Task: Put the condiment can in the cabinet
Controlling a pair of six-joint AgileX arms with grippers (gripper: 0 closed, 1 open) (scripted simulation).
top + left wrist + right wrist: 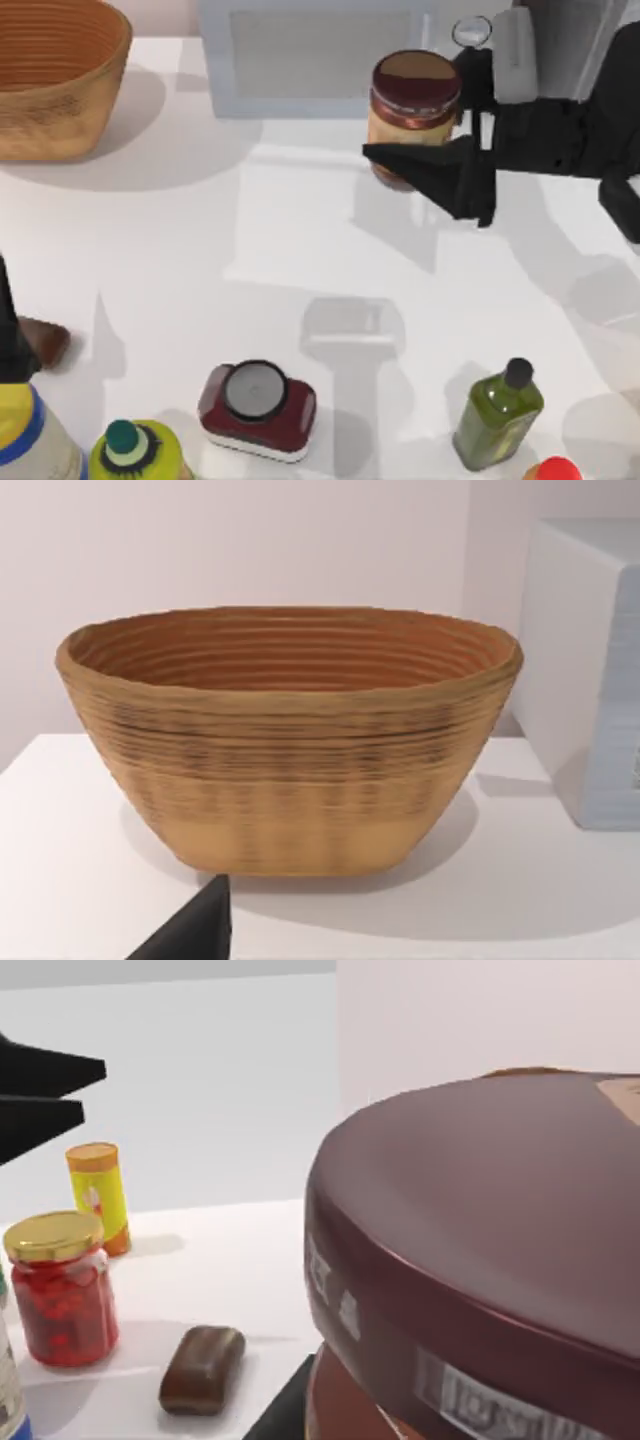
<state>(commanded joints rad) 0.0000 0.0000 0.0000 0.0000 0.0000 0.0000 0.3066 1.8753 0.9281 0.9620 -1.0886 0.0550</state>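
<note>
My right gripper point(425, 140) pinches the condiment can point(412, 115) upright, lifted just in front of the microwave, toward its right end; I carry it right, toward the cabinet.

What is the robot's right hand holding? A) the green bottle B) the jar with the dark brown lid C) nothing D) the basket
B: in the top view the right gripper is clamped on the condiment can, lifted up in front of the microwave.
</note>
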